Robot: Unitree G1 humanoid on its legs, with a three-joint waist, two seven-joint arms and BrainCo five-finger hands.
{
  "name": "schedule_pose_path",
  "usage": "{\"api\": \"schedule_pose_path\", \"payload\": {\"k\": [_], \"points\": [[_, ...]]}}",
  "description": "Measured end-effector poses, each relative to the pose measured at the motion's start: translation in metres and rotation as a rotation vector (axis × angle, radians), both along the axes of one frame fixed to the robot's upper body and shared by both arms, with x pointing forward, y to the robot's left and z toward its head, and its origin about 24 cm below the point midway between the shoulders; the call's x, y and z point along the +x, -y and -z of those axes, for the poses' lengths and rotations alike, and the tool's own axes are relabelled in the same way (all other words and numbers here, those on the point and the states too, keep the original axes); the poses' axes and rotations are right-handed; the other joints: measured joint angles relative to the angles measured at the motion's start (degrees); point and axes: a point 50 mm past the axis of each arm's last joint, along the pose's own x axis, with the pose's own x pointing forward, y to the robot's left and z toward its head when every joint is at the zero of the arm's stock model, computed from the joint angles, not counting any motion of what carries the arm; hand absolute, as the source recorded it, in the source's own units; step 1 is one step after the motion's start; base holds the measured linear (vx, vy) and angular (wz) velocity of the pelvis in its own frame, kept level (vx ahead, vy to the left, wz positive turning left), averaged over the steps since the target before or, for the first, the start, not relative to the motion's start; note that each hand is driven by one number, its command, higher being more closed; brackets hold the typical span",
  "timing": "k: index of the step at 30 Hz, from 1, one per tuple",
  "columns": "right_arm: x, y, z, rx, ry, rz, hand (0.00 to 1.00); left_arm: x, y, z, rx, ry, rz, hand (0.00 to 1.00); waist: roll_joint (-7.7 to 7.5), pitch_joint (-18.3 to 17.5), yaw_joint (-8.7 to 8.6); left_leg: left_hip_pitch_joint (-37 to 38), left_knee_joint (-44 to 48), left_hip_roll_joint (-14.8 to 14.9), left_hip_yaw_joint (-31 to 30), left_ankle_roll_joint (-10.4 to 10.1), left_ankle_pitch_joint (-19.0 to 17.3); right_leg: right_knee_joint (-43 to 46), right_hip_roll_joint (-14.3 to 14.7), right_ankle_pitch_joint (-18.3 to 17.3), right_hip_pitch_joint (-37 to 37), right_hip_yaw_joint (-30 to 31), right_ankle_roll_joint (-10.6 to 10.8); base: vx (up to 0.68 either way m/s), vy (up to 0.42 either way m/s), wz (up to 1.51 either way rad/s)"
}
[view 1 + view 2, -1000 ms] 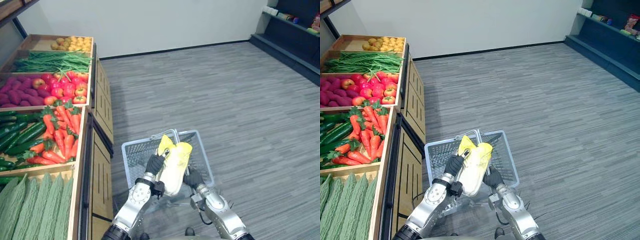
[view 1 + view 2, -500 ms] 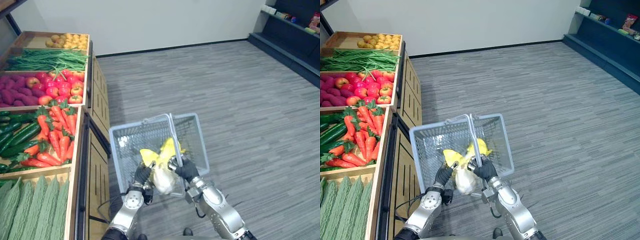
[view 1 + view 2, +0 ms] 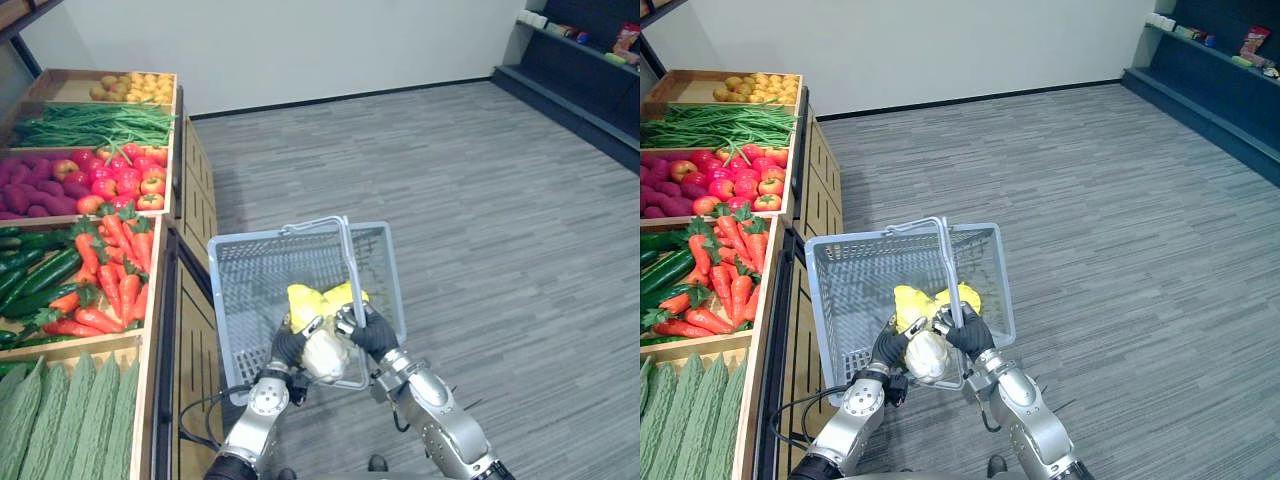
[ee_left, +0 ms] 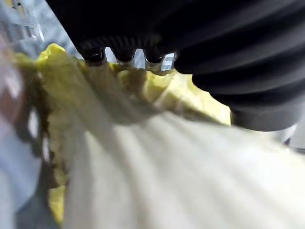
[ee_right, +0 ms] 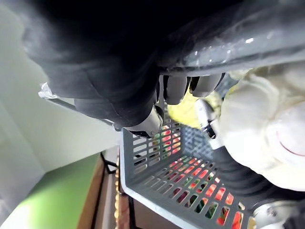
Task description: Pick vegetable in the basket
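Cabbage (image 3: 318,316): one, pale stem end toward the robot, yellow leaves pointing into the one basket (image 3: 248,282).
Left hand (image 3: 290,345): fingers wrapped round cabbage.
Right hand (image 3: 368,331): clasps the basket's handle (image 3: 348,258).

Both arms reach forward, hands close together. Left hand (image 3: 289,346): fingers curled over the cabbage (image 3: 927,357). Right hand (image 3: 369,331): fingers wrapped round the handle (image 3: 350,262).

A grey mesh basket (image 3: 855,290) hangs beside a wooden produce stand (image 3: 820,190). The left hand (image 3: 890,347) grips a Chinese cabbage (image 3: 927,355) at the basket's near rim, its yellow leaves lying inside. The right hand (image 3: 968,333) clasps the basket's handle (image 3: 948,265). Carrots (image 3: 725,245) fill a nearby crate.
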Motion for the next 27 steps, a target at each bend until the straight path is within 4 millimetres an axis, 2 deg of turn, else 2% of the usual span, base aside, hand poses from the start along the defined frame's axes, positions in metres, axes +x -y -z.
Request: {"api": "schedule_pose_path", "payload": {"k": [4, 7, 12, 16, 21, 23, 25, 27], "points": [[0.000, 0.022, 0.009, -0.080, -0.020, 0.124, 1.00, -0.001, -0.008, -0.019, -0.033, 0.088, -0.026, 0.00, 0.25, 0.03, -0.07, 0.06, 0.00, -0.15, -0.71, 0.01, 0.00, 0.06, -0.20, -0.10, 0.41, -1.05, 0.15, 0.00, 0.000, 0.09], [-0.005, 0.039, 0.024, -0.149, -0.077, 0.226, 1.00, -0.005, -0.013, -0.031, -0.066, 0.145, -0.050, 0.00, 0.42, 0.02, 0.03, 0.36, -0.09, -0.30, -1.34, 0.03, -0.03, 0.06, -0.36, -0.28, 1.02, -1.55, 0.40, 0.00, 0.004, 0.11], [-0.022, 0.093, 0.039, -0.273, -0.152, 0.455, 1.00, -0.028, -0.066, -0.034, -0.107, 0.158, -0.269, 0.00, 1.37, 0.20, 0.17, 0.29, -0.32, -1.07, -1.53, 0.35, -0.24, 0.06, -0.83, -0.96, 1.07, -1.94, 1.28, 0.00, 0.006, 0.02], [-0.031, 0.116, 0.042, -0.312, -0.182, 0.567, 1.00, -0.043, -0.089, -0.032, -0.140, 0.153, -0.366, 0.00, 1.26, 0.22, 0.22, 0.13, -0.32, -1.16, -1.71, 0.36, -0.25, 0.06, -1.01, -0.96, 1.07, -2.48, 1.28, 0.00, 0.005, 0.03], [-0.041, 0.135, 0.048, -0.347, -0.223, 0.654, 1.00, -0.053, -0.102, -0.027, -0.142, 0.130, -0.436, 0.00, 0.64, 0.54, 0.58, -0.56, -0.22, -1.10, -2.74, 0.36, -0.27, -0.02, -1.36, -0.97, 1.05, -3.52, 1.29, -0.01, 0.003, 0.10], [-0.045, 0.137, 0.051, -0.351, -0.238, 0.665, 1.00, -0.056, -0.106, -0.026, -0.139, 0.128, -0.464, 0.00, 0.25, 0.75, 0.78, -0.79, 0.02, -1.09, -3.01, 0.37, -0.33, -0.01, -1.43, -1.05, 1.06, -4.28, 1.40, 0.00, -0.008, 0.17], [-0.049, 0.136, 0.054, -0.350, -0.254, 0.676, 1.00, -0.061, -0.110, -0.024, -0.141, 0.116, -0.502, 0.00, -0.61, 1.25, 1.78, -1.04, 0.09, -1.17, -3.03, 0.40, -0.76, 0.00, -1.59, -1.24, 0.98, -4.45, 1.66, -0.01, 0.003, 0.07], [-0.049, 0.131, 0.056, -0.331, -0.264, 0.678, 1.00, -0.064, -0.113, -0.022, -0.140, 0.111, -0.524, 0.00, -1.71, 1.79, 2.23, -2.27, 2.43, -1.48, -3.14, 1.20, -1.90, 0.65, -2.24, -3.17, 0.75, -5.16, 2.91, -0.01, 0.012, 0.13]]}}
